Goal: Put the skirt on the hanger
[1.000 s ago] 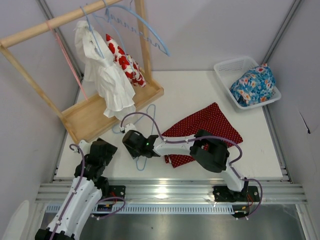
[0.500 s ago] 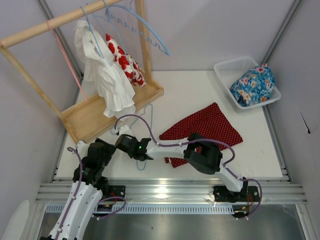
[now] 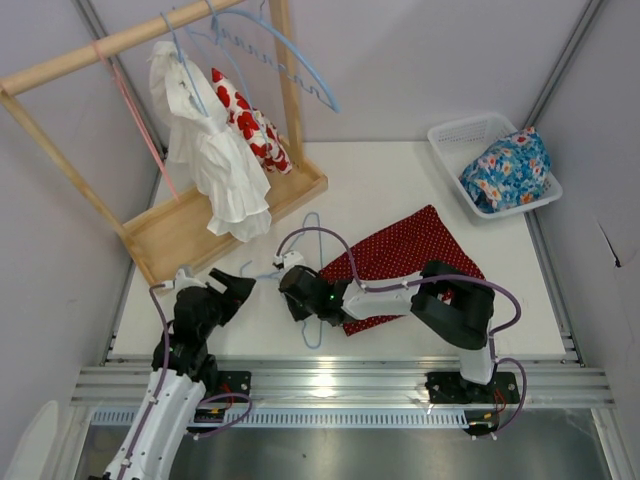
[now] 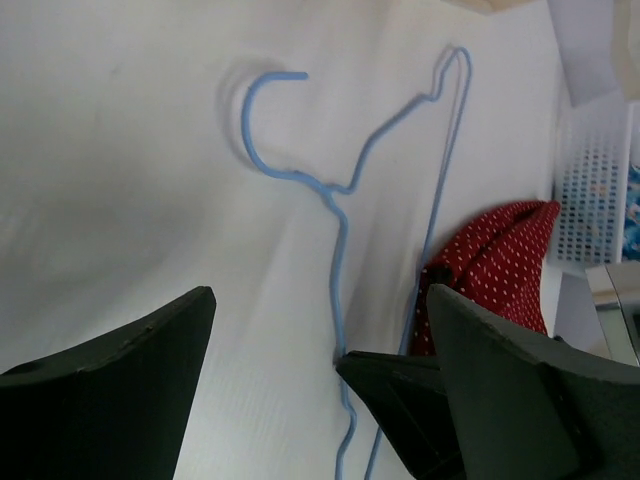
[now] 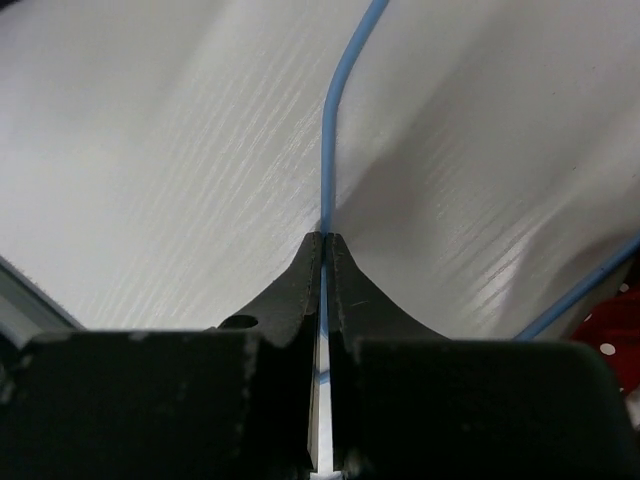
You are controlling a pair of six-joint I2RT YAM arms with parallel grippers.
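Right claw [image 5: 323,238]: clamped on the hanger [image 5: 327,150].
Left claw [image 4: 320,300]: apart, empty.
Risk: wire swivels in my pinch, snagging the skirt [image 3: 410,250].

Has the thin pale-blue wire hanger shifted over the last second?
Yes. The pale-blue hanger, pinched by the right gripper, slid rightward, away from the wooden rack base.
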